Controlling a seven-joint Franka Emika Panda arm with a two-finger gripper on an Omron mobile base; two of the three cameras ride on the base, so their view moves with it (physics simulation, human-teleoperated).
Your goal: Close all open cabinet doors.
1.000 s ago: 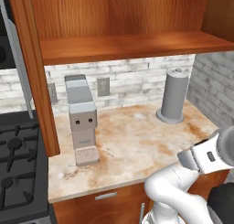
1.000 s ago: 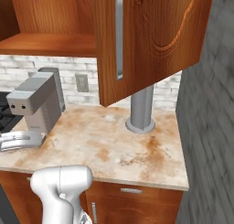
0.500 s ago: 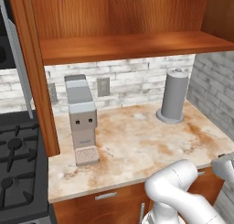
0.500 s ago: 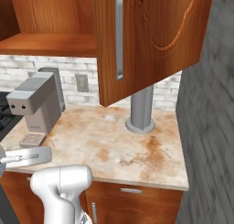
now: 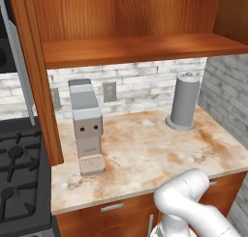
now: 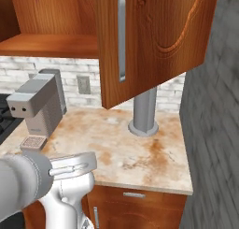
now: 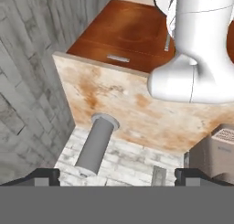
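Hand view: jaws (image 7: 117, 175) spread wide, nothing held.
Both dark tips sit far apart at the bottom, looking down at the countertop (image 7: 119, 111) with a grey cylinder (image 7: 95, 146) near the brick wall and a grey coffee machine (image 7: 218, 152) at the edge. From the right base view, one cabinet door (image 6: 154, 41) hangs swung out over the countertop, silver handle (image 6: 122, 35) facing us. Left base view has another cabinet door (image 5: 35, 74) edge-on beside the stove (image 5: 22, 175).
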